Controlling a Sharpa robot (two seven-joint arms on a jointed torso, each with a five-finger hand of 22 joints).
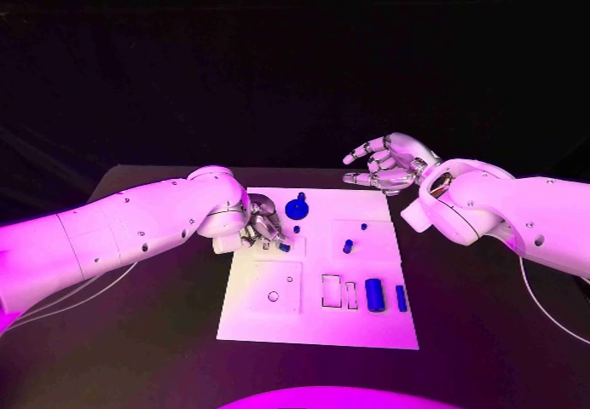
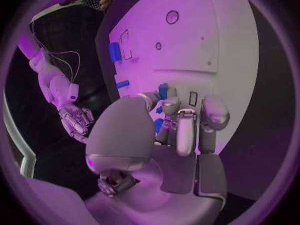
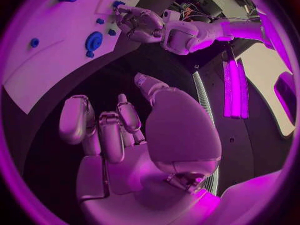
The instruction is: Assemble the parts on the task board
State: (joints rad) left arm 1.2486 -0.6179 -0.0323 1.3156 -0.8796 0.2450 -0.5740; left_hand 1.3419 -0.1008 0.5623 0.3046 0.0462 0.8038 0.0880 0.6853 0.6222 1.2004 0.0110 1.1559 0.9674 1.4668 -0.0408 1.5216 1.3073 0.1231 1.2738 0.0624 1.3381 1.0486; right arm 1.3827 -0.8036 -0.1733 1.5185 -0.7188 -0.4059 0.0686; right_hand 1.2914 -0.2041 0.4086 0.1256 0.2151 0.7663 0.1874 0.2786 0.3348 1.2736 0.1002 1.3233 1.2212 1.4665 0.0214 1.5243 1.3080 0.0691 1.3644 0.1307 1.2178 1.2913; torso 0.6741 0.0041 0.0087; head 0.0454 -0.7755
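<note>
So on the left side we saw the left hand (image 1: 263, 228) down over the far-left part of the task board (image 1: 283, 328), fingers curled in around a small blue part (image 1: 284, 247). From the left wrist view it looked like the fingertips (image 2: 164, 107) were pinching that little blue piece (image 2: 163, 91) above the white plate (image 2: 206, 40), so we called it gripping the part.

Just right of that hand sat the round blue part (image 1: 297, 207) with a knob on top, near the far edge of the board, plus a tiny blue dot (image 1: 297, 229) just nearer than it. Moving right, there was a small blue peg (image 1: 348, 246) around the board's middle and another tiny one (image 1: 364, 226) a bit farther back. Along the near-right area we spotted a fat blue cylinder (image 1: 373, 295) and a thinner blue bar (image 1: 401, 298) side by side, next to some rectangular cutouts (image 1: 332, 290).

Over on the right, the right hand (image 1: 389, 164) hung up above the table past the board's far-right corner, fingers partly curled and holding nothing. The right wrist view showed its palm (image 3: 134, 155) empty too.
</note>
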